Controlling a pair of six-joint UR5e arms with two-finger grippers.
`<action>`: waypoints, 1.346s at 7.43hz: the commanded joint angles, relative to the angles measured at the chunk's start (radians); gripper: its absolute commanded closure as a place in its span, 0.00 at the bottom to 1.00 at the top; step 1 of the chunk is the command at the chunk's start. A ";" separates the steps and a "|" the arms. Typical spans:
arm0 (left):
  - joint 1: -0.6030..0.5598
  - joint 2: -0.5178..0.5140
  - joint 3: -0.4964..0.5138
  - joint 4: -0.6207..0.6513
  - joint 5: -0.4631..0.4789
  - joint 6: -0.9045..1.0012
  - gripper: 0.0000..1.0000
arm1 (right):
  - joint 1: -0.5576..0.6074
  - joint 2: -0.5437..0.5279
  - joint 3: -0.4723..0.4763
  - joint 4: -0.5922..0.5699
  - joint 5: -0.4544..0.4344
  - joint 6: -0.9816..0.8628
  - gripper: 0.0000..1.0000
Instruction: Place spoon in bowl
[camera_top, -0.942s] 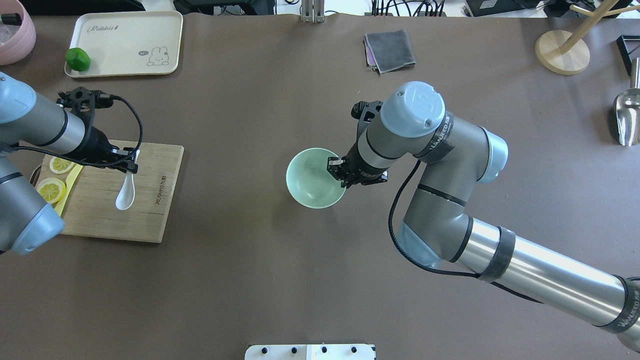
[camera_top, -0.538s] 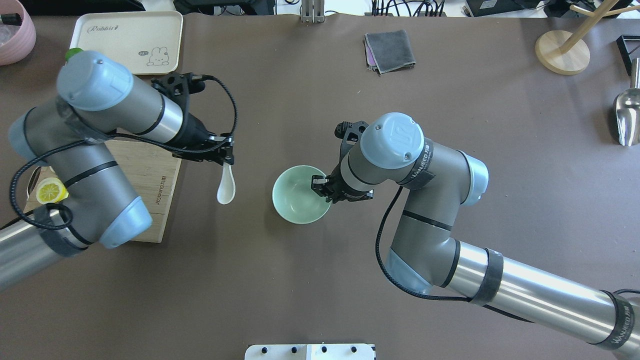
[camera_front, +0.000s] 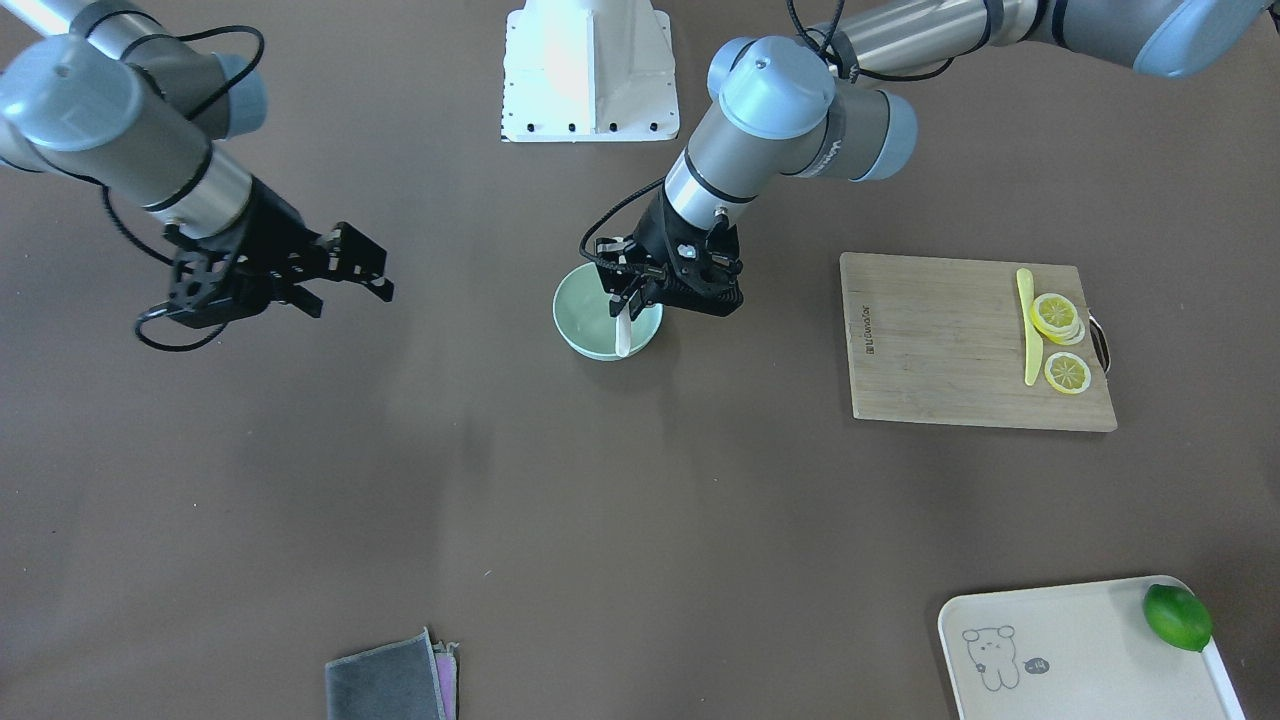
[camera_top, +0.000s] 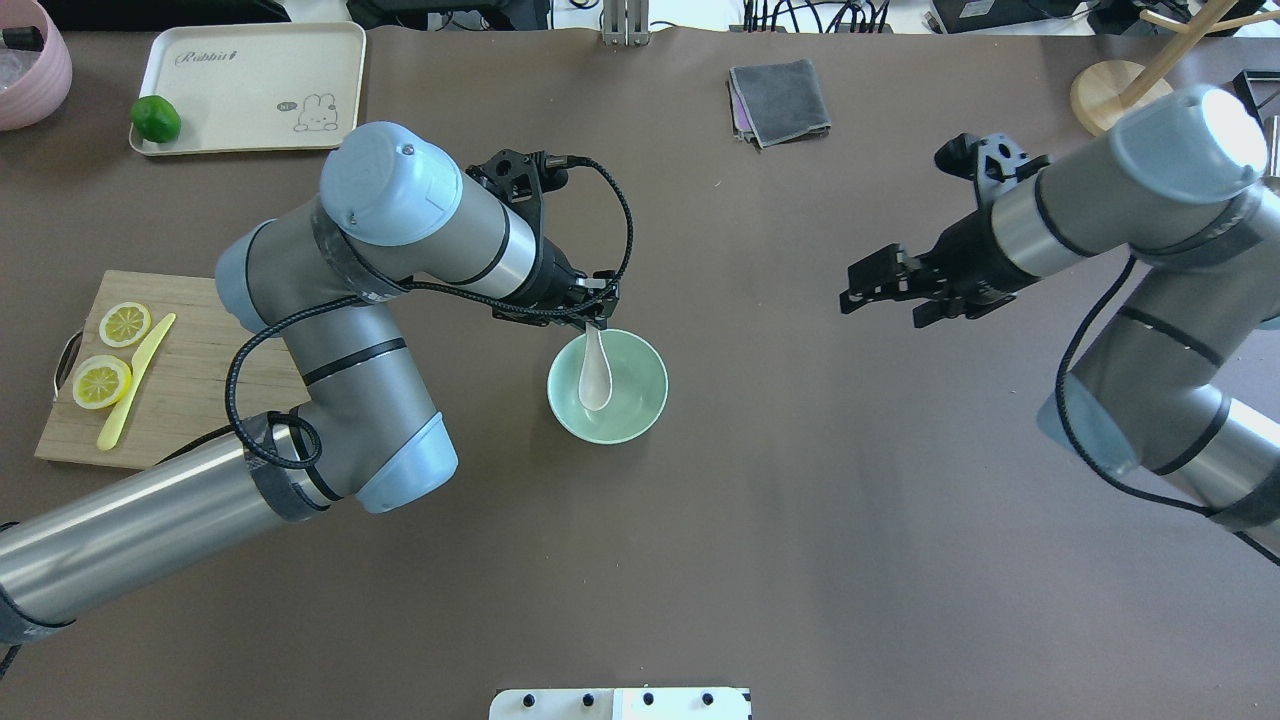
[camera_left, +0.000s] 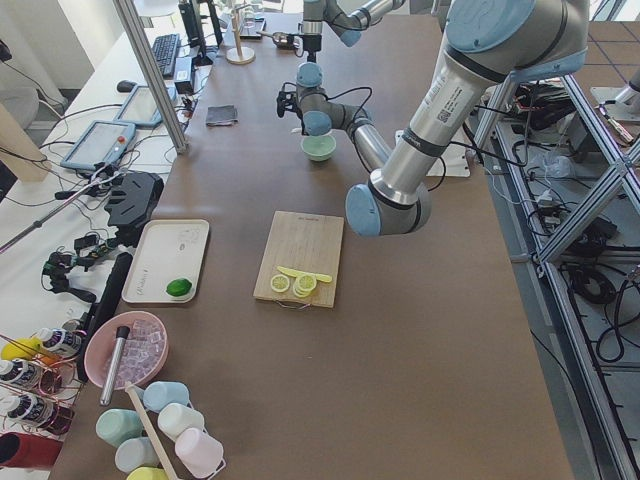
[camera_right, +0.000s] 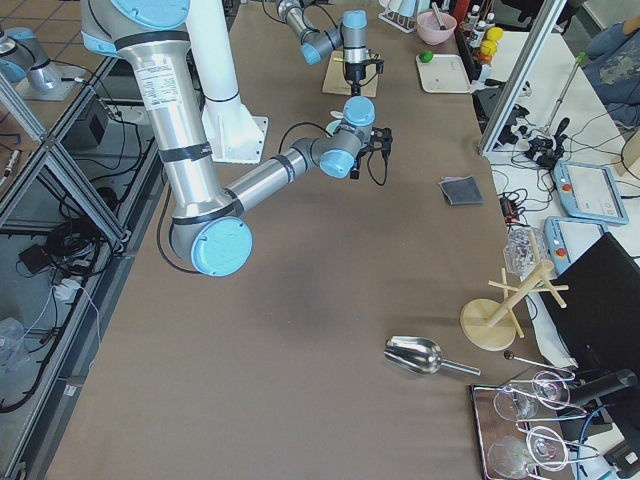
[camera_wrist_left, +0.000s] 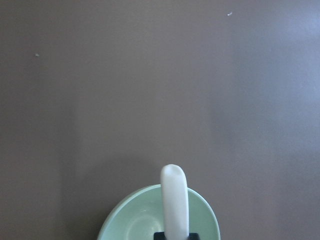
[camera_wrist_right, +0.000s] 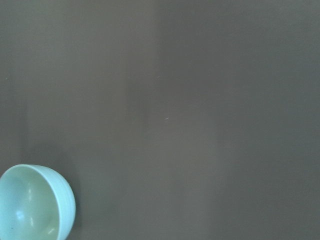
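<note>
Left pincer (camera_top: 598, 318) clamps the handle end of the small glossy white soup spoon (camera_top: 595, 375), scoop hanging down over the round pale mint-green bowl (camera_top: 648, 395) on the bench (camera_top: 720, 560); contact with the bowl floor cannot be told. Right pincer (camera_top: 885, 298) is spread wide, empty, well apart. Judgement: lower until the scoop rests, then release slowly so the handle leans on the rim without tipping the bowl.
</note>
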 joint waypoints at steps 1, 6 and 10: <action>0.010 0.106 -0.049 -0.062 0.068 0.016 0.02 | 0.127 -0.068 -0.017 -0.012 0.038 -0.143 0.00; -0.428 0.407 -0.099 0.138 -0.190 0.751 0.02 | 0.473 -0.085 -0.383 -0.033 0.157 -0.782 0.00; -0.715 0.557 -0.095 0.310 -0.354 1.145 0.02 | 0.588 -0.055 -0.388 -0.372 0.011 -1.217 0.00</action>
